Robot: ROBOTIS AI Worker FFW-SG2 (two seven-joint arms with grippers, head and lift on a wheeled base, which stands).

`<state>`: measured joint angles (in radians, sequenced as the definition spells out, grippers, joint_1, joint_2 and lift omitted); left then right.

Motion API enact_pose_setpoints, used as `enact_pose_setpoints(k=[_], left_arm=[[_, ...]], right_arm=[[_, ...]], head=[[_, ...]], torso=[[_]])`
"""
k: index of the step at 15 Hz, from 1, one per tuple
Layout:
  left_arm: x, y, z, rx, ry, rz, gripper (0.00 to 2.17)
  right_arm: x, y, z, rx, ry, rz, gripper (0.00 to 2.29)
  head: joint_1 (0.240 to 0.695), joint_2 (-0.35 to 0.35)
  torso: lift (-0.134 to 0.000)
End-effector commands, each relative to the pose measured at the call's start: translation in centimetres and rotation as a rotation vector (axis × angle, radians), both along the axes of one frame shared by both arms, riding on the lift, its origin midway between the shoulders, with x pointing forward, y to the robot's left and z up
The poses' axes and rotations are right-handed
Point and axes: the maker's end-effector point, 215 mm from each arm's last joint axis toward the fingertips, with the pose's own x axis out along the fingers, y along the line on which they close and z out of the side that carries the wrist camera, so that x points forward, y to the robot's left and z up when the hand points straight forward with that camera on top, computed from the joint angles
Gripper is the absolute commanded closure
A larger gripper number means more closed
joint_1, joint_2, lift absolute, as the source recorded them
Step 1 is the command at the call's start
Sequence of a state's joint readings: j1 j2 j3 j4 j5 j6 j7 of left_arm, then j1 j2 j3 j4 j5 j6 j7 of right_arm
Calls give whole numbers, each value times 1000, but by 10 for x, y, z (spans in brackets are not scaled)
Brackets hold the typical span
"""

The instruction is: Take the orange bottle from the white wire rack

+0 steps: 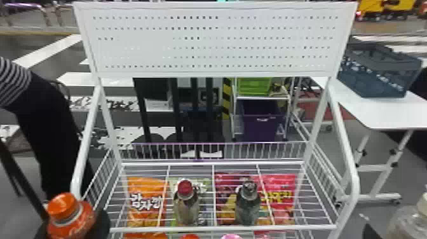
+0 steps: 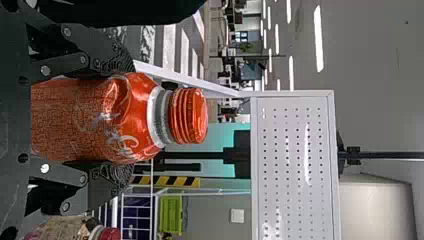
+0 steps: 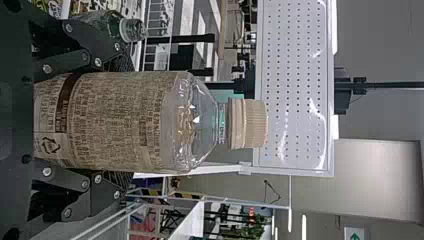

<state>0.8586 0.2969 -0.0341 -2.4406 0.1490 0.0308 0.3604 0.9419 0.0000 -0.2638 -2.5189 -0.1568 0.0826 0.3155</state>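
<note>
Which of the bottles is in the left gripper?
The orange bottle, orange-capped, is in the left gripper; the right gripper holds a beige-capped clear bottle. A red-capped bottle and a grey-capped one stand at the wire rack.

The head view's bottom edge cuts off my orange bottle (image 1: pixel 83 224), its lower right corner my clear bottle (image 1: pixel 406 224), whose label (image 3: pixel 120 120) I find too fine to read.

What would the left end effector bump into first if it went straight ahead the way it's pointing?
Probably the white wire rack, near its left side. The left end effector grips the orange bottle, and how far ahead the rack is isn't clear.
</note>
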Motion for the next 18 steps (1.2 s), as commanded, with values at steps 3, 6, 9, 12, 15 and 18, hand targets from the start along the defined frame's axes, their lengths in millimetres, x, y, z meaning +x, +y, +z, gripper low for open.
enact_pose_setpoints(k=[3, 6, 9, 12, 15, 18], left_arm=[[-4, -1, 4, -1, -4, 1, 1902], [-4, -1, 4, -1, -6, 1, 1902], [-4, 0, 1, 0, 0, 5, 1902], [-4, 6, -1, 8, 3, 19, 1902], [-4, 11, -5, 14, 8, 28, 1902], [-3, 14, -7, 18, 11, 31, 1902]], right_arm=[[-1, 1, 2, 6, -7, 3, 1102], [-5, 1, 5, 3, -20, 3, 1102], [-5, -1, 7, 10, -23, 1, 1102], [-5, 0, 8, 8, -30, 3, 1102], [-6, -1, 9, 9, -32, 1, 1102], [-7, -2, 7, 8, -32, -1, 1102]], head=[[499, 0], [499, 0], [499, 0], [499, 0], [499, 0], [499, 0]], torso=[[0], [0], [0], [0], [0], [0]])
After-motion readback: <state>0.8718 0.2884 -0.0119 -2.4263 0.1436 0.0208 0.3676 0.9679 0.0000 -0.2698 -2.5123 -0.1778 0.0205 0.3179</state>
